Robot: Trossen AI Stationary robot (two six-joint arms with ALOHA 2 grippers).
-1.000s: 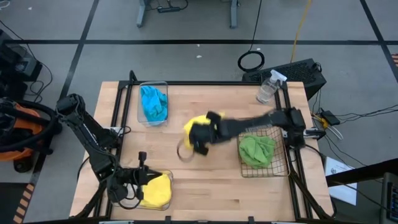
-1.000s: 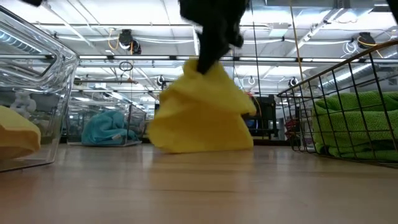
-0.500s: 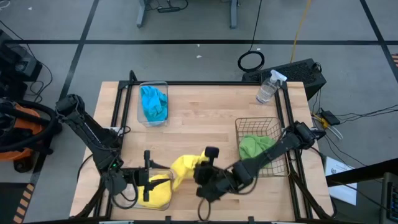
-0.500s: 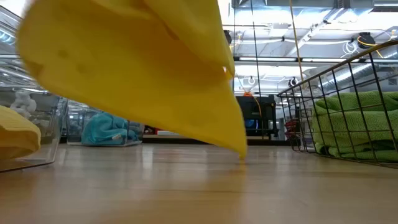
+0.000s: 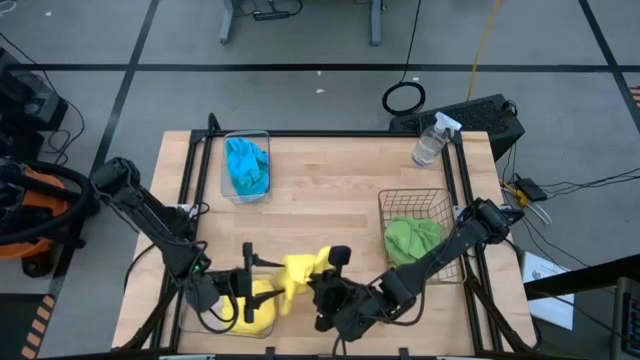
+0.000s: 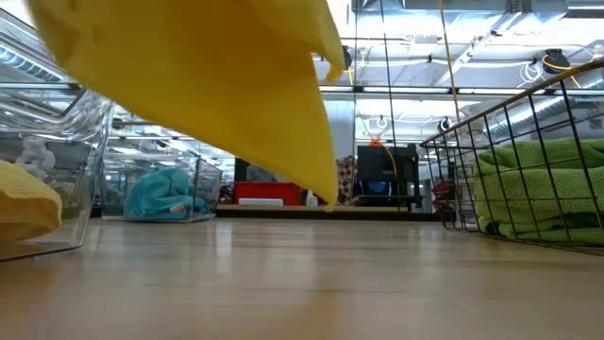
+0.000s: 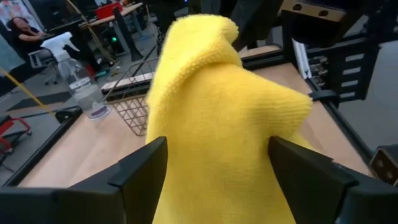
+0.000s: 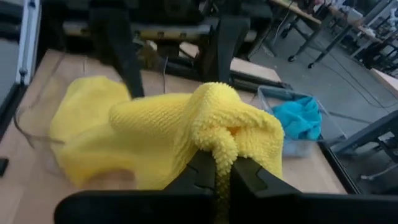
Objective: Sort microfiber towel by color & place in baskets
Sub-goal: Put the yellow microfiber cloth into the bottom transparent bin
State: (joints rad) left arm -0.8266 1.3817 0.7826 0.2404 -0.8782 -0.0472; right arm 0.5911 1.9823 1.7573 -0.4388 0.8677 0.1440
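The yellow towel [image 8: 186, 134] is soft, fuzzy cloth between matt black plastic fingers [image 7: 140, 174]. The table [image 5: 330, 190] is smooth wood. One basket [image 5: 425, 205] is thin dark wire.

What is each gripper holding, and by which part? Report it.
The right gripper pinches a bunched fold of a yellow towel. The left gripper holds nothing; its open jaws flank that towel.

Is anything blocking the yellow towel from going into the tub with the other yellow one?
Yes: the left tool, open, sits at the clear tub, around the carried yellow towel that the right tool holds shut.
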